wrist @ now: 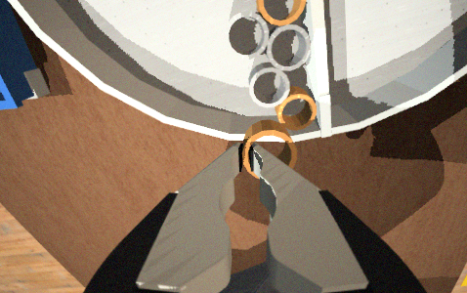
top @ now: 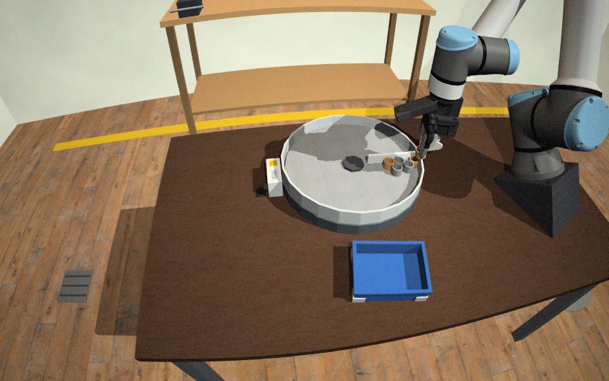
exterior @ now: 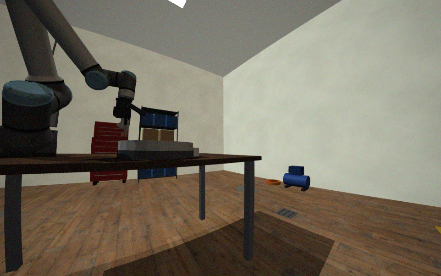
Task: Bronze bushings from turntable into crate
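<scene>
Brown surface (top: pixel 251 287); blue crate (top: pixel 389 249); pale grey turntable (top: pixel 350 214) with a white rim; orange-bronze rings (top: pixel 387 162) beside grey steel rings (top: pixel 397 169); yellow stripe (top: pixel 134 133) on the wooden plank floor (top: pixel 54 215); grey end effector (wrist: pixel 250 158) pinching one orange-bronze ring (wrist: pixel 285 142).

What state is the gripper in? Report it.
Shut on a bronze bushing: the gripper pinches the ring's wall, lifted just outside the turntable rim.
</scene>
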Robot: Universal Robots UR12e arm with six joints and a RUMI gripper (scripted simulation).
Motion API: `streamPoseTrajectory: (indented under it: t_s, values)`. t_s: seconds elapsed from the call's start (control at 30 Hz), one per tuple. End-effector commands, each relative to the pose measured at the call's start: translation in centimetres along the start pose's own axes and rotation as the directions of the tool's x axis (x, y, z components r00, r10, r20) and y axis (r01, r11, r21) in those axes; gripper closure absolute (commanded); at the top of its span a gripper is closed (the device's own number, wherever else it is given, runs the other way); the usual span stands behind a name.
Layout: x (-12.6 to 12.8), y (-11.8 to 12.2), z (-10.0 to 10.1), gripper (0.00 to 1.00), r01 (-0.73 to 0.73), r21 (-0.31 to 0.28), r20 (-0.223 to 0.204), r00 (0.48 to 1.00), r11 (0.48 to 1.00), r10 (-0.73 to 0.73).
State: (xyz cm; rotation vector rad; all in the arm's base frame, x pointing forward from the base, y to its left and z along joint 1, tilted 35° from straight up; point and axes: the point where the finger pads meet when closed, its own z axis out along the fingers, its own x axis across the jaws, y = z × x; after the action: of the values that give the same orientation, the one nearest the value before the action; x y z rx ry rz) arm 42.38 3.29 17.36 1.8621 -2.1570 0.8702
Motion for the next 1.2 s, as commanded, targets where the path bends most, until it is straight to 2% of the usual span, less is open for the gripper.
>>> streamPoseTrajectory:
  t_s: [0.0, 0.3, 0.7, 0.77, 1.17]
  values:
    - [-0.6, -0.5, -0.2, 1.00, 0.000, 0.003, 0.000, 1.000, 1.000, 0.000]
    - [-2.0, -0.9, -0.2, 1.00, 0.000, 0.004, 0.000, 1.000, 1.000, 0.000]
    - [-6.9, -2.4, -0.2, 1.00, -0.001, 0.004, 0.000, 1.000, 1.000, 0.001]
    - [-6.9, -2.4, -0.2, 1.00, -0.001, 0.004, 0.000, 1.000, 1.000, 0.001]
    - [-14.3, -4.6, -0.1, 1.00, 0.000, 0.003, 0.000, 1.000, 1.000, 0.000]
